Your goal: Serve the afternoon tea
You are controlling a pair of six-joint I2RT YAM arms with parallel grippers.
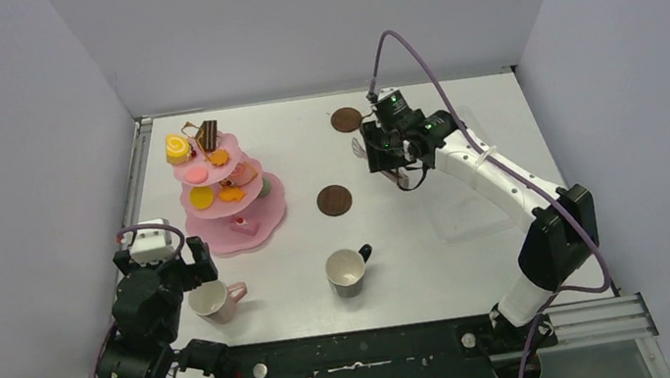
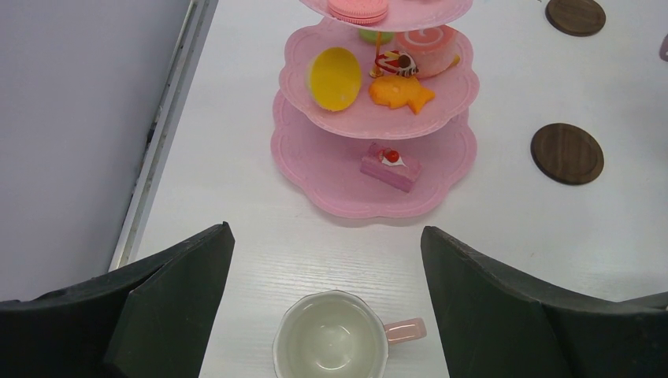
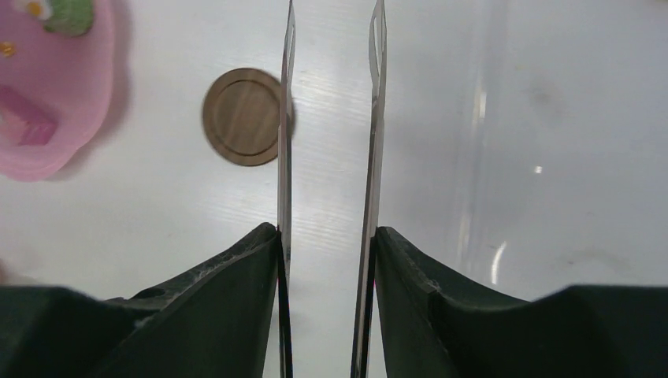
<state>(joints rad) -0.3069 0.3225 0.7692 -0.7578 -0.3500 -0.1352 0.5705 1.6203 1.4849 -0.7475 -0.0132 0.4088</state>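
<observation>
The pink three-tier stand (image 1: 266, 204) stands at the left with toy pastries (image 1: 177, 148) on its tiers; a pink slice (image 2: 391, 165) lies on the bottom tier. My left gripper (image 2: 324, 231) hangs open over the pink mug (image 2: 331, 339), which stands upright and empty with its handle to the right. The black mug (image 1: 348, 271) stands near the front middle. One brown coaster (image 1: 334, 200) lies mid-table, another (image 1: 346, 119) at the back. My right gripper (image 3: 327, 236) is shut on the metal tongs (image 3: 285, 118), whose two blades stand apart with nothing between them, next to the mid-table coaster (image 3: 240, 116).
A clear plastic tray (image 3: 512, 157) lies on the table under and to the right of the right arm. The table's left rail (image 2: 157, 134) runs beside the stand. Grey walls close in the left, back and right.
</observation>
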